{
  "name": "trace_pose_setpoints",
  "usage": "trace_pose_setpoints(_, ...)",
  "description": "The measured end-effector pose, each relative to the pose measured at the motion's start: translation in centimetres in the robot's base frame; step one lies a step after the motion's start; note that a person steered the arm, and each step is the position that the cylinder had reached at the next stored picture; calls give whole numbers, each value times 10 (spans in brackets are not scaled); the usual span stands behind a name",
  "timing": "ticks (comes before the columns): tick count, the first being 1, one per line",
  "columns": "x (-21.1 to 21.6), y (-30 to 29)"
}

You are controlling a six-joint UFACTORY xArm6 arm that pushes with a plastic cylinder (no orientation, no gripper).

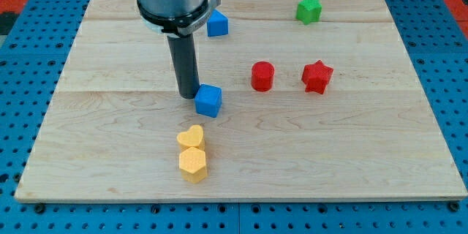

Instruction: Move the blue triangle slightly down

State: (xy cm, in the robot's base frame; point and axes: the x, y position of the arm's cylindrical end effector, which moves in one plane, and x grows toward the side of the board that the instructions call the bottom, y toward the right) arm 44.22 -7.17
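The blue triangle (218,23) lies near the view's top, just right of my arm's housing, which hides its left edge. My tip (188,96) rests on the board well below it, right next to the left side of a blue cube (208,101). I cannot tell whether the tip touches the cube. The rod stands upright to the left of the two blue blocks.
A red cylinder (262,76) and a red star (317,77) lie right of the blue cube. A green star (308,9) lies at the top right. A yellow heart (191,137) and a yellow hexagon (193,164) touch each other below the tip. The wooden board (88,117) has blue pegboard around it.
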Motion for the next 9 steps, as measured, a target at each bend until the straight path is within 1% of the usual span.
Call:
trace_pose_setpoints(1, -26, 13)
trace_pose_setpoints(2, 8, 47)
trace_pose_setpoints(3, 54, 48)
trace_pose_setpoints(4, 70, 54)
trace_pose_setpoints(6, -64, 56)
trace_pose_setpoints(7, -109, 71)
trace_pose_setpoints(8, -166, 74)
trace_pose_setpoints(9, -198, 36)
